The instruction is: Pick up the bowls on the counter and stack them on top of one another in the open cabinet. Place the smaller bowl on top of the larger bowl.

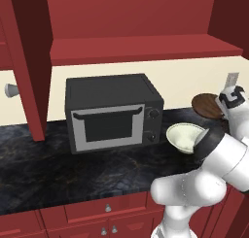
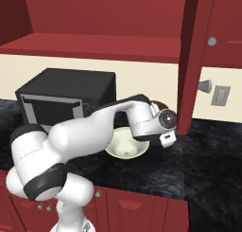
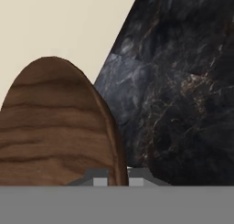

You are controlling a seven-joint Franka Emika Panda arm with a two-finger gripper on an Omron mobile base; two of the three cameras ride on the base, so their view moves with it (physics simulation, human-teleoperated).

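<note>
My gripper (image 3: 118, 176), clamped on the brown bowl's (image 3: 55, 127) rim, holds it above the counter (image 3: 183, 90) beside the cream bowl (image 1: 185, 136).

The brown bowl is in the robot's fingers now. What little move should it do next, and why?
Probably lift the brown bowl a bit higher. The gripper is shut on its rim and it looks raised above the counter, but the cabinet shelf sits well above. The cream bowl is on the counter, though it belongs underneath.

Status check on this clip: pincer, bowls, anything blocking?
Pincer shut on brown bowl rim, bowl off the counter. Cream bowl on counter beside microwave. Cabinet shelf open above.
</note>
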